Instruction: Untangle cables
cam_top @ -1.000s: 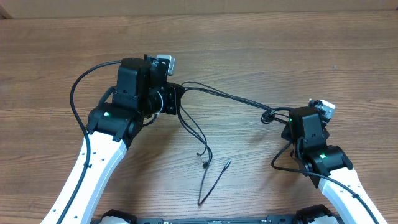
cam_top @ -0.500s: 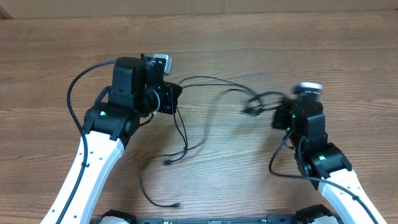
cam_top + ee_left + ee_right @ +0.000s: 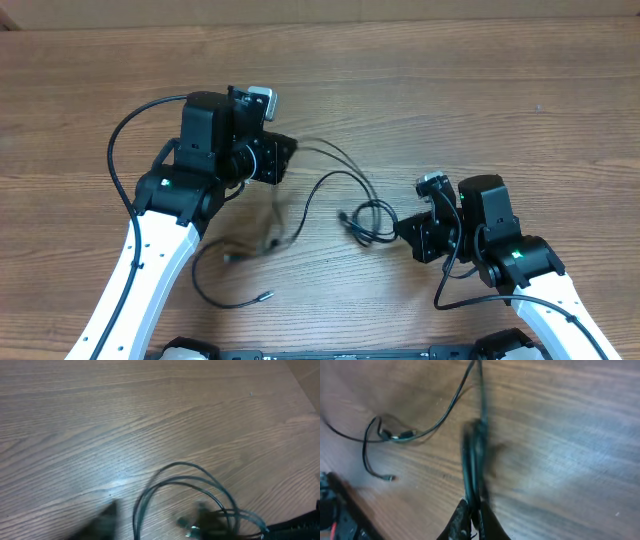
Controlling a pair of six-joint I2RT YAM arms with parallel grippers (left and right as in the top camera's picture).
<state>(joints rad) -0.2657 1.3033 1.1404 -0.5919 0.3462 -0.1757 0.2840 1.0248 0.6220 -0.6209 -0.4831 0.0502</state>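
Progress: early, by my judgement; the cables (image 3: 335,175) are not yet separate. They are strung across the middle of the bench between the two arms. One strand runs into the left gripper (image 3: 280,160) toward the far-left part. The others arc over to a small knotted loop (image 3: 357,222) just beside the right gripper (image 3: 408,230), nearer the near-right corner.

Right gripper: in its wrist view the fingers (image 3: 465,516) are pinched together on a blurred bundle of cables, so it is holding them. Left gripper: a strand leads to it, but its fingers are not legible from overhead; in its own blurred wrist view it is partly open and still opening.

Done so far: some slack is freed. Two loose tails lie toward the near edge on the left side, and one ends in a small plug (image 3: 267,295). Left to do: the loop by the right gripper and the crossing strands mid-bench; I cannot count how many cords there are.

Surface: wood-grain bench (image 3: 470,90), flat and matte, with nothing else on it but the arms and their thicker black leads (image 3: 118,150). Room: only a pale tan strip (image 3: 300,10) shows beyond the far edge.
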